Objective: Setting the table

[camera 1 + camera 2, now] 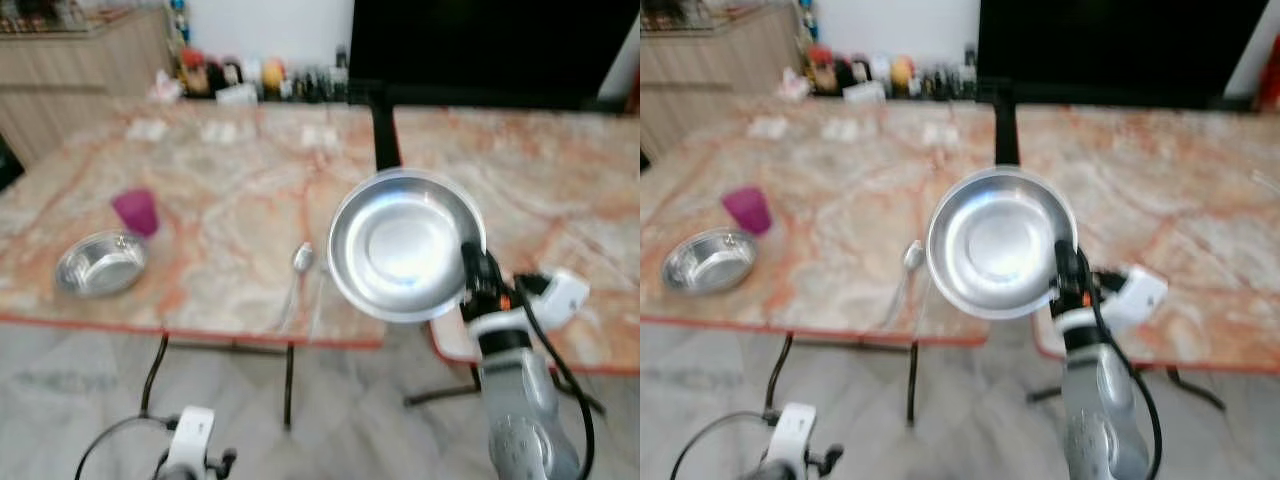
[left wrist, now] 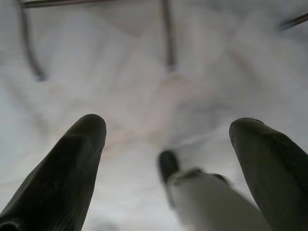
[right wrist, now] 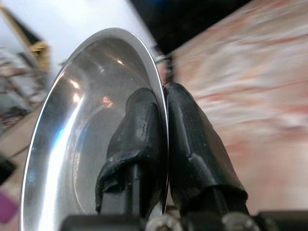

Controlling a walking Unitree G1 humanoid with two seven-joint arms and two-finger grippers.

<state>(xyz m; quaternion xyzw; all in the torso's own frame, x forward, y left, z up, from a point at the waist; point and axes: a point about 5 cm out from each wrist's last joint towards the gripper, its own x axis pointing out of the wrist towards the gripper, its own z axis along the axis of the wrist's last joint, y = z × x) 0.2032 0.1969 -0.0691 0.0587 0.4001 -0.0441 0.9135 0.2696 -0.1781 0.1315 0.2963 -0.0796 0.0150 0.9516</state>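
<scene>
Lying open across the middle of the marble table [image 1: 230, 180]; crowding the near-left edge, a steel bowl [image 1: 100, 264], purple cup [image 1: 136, 211] and spoon [image 1: 301, 262]; lining the far edge, bottles [image 1: 250, 75].

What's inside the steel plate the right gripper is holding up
Nothing lies in the steel plate; its shiny inner face shows bare. The right gripper pinches its rim, one finger pressed inside. The plate covers part of the table edge behind it.
</scene>
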